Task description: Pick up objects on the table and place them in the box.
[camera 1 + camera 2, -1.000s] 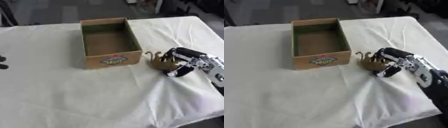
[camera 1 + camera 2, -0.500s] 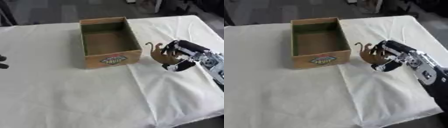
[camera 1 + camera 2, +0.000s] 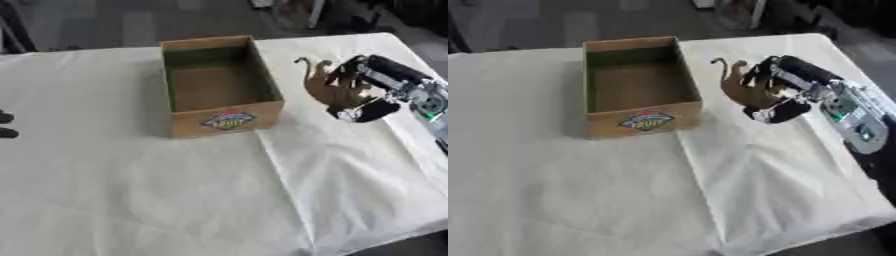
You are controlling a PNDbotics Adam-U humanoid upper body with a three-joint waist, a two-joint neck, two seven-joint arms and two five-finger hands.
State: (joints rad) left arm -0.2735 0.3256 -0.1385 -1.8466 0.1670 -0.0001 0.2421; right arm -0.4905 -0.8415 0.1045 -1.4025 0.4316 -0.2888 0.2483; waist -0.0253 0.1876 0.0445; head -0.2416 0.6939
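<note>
The right hand has its fingers curled round a brown toy, held clear of the table near its right edge. The box lies to the hand's left, just beside the toy, its long axis running toward the far edge. The left hand barely shows at the left edge; its fingers cannot be read.

Stereo head pair, overlapping downward views

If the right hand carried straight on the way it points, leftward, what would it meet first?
Probably the cardboard box, at its right wall or over its open top; the right hand, holding the brown toy animal, looks raised, but depth is unclear.
</note>
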